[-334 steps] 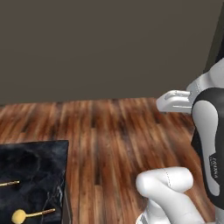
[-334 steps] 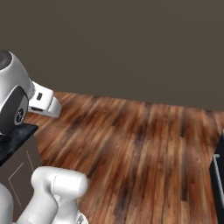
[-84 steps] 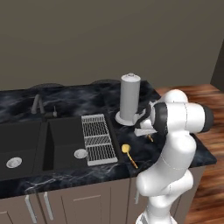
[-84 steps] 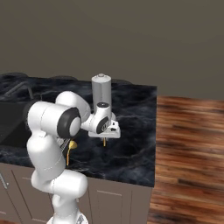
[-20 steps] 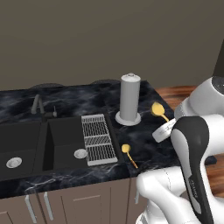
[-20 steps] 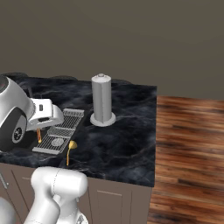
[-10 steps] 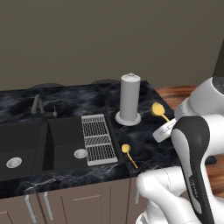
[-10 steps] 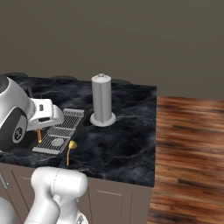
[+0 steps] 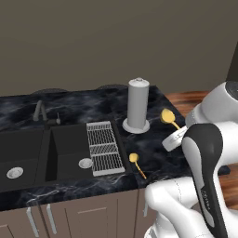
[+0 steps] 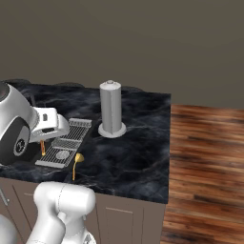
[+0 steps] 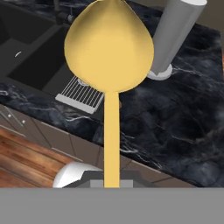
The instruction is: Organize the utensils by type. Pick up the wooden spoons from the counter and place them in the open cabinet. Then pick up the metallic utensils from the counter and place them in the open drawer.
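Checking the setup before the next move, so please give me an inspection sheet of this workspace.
Surface: black marbled counter with an inset sink.
Job's things: one yellow-headed utensil raised above the counter in the gripper; second yellow-headed utensil lying on the counter beside the drying rack.
Clutter: grey cylinder on a round base; dark faucet.
Grippers: gripper shut on the utensil's handle.
Cables: nothing seen.
Surroundings: taupe base cabinets, wooden floor, plain wall.

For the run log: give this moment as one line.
gripper: shut on metallic utensil, lifted above counter | second metallic utensil: lying on counter beside drying rack | drawer placement: pending
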### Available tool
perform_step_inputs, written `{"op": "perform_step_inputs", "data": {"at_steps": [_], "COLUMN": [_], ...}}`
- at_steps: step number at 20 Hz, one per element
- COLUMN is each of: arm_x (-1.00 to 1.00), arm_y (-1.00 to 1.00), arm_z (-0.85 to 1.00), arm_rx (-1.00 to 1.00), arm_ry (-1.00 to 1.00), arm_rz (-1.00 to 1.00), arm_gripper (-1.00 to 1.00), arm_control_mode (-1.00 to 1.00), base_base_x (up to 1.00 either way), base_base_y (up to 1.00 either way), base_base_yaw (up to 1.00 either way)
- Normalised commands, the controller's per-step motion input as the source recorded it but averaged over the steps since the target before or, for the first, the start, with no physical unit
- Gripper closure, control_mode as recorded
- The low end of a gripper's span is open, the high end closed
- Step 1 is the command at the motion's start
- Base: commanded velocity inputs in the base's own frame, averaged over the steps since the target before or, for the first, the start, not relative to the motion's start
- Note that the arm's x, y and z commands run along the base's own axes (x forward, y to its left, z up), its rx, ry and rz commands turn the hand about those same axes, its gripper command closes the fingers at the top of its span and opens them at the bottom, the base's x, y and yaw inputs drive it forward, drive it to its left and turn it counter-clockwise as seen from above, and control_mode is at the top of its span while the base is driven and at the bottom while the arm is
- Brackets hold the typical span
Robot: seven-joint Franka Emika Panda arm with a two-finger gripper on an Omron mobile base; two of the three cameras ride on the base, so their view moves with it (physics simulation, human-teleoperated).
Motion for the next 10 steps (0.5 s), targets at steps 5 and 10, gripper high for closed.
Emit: {"op": "perform_step_inputs", "data": {"at_steps": [5, 10], "arm_x": [0.00, 0.00], "arm_y": [0.00, 0.00], "arm_z": [0.00, 0.00], "arm_rx": [0.00, 0.00], "arm_ry": [0.00, 0.00], "arm_rz": [0.00, 0.00], "arm_gripper": [1.00, 1.00], "arm_control_mode": [1.00, 1.00], "base_base_x": [-0.34, -0.44], "base_base_y": [0.02, 0.40], "base_base_yaw": [0.03, 0.14]}}
